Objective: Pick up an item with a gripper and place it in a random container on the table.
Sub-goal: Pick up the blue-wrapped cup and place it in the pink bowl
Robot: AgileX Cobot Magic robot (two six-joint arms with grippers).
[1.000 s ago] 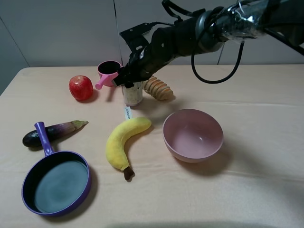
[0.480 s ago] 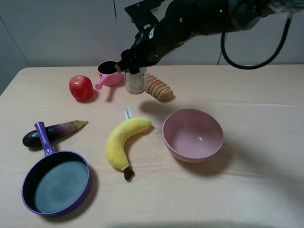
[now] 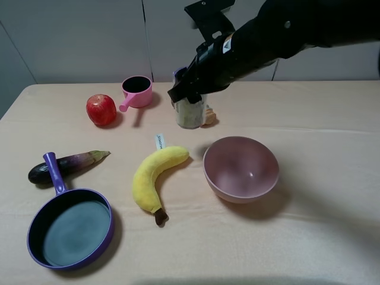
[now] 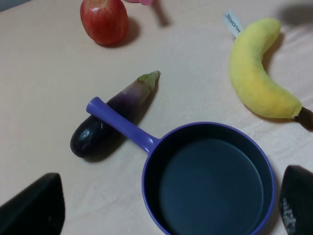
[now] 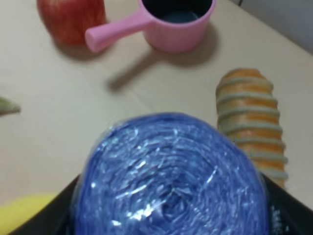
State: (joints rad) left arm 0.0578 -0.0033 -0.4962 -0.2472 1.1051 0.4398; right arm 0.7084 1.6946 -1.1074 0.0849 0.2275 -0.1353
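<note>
**Item: canister**. Small upright cylinder with a beige printed label and a purple crinkled top. It is held upright in the air and appears clear of the counter. It hangs in front of the bread loaf and hides most of it.

**Change noted.** A second ago the canister stood on the counter between the pink pot and the loaf. It has since been lifted and carried sideways, away from the pot and toward the pink bowl. The pick looks done (the grasp survived the lift); what remains is the transfer and the release.

**Right end effector**. Closed around the canister's upper part, with jaws on either side of the purple top. It touches nothing else.

**Container: pink bowl.** Nothing inside it, upright, near the canister but not yet beneath it.

**Left end effector**. Fingers spread wide and holding nothing, parked above the purple frying pan.

**Other stock on the counter.** Apple, banana and eggplant.
</note>
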